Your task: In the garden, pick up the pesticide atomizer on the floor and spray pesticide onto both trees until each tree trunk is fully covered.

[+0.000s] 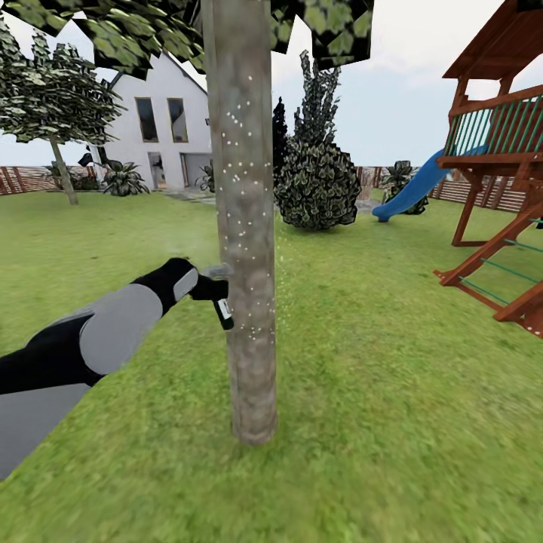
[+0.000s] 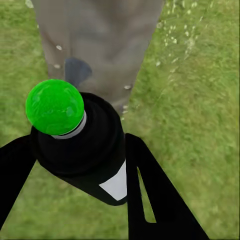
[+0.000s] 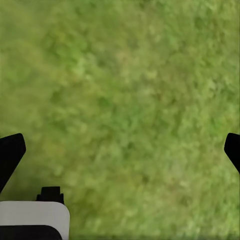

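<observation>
We are holding the atomizer [image 1: 223,311] clenched in our left claw [image 1: 213,292] right beside the trunk [image 1: 245,226] — close, so pesticide [image 1: 240,128] specks are landing on bark. Our right claw [image 3: 120,150] is hanging released over grass [image 3: 125,90].

Dark pesticide atomizer [image 1: 222,308], white-labelled, held just beside the upright grey-brown tree trunk [image 1: 245,226]; white pesticide [image 1: 237,132] specks dot the bark.
</observation>
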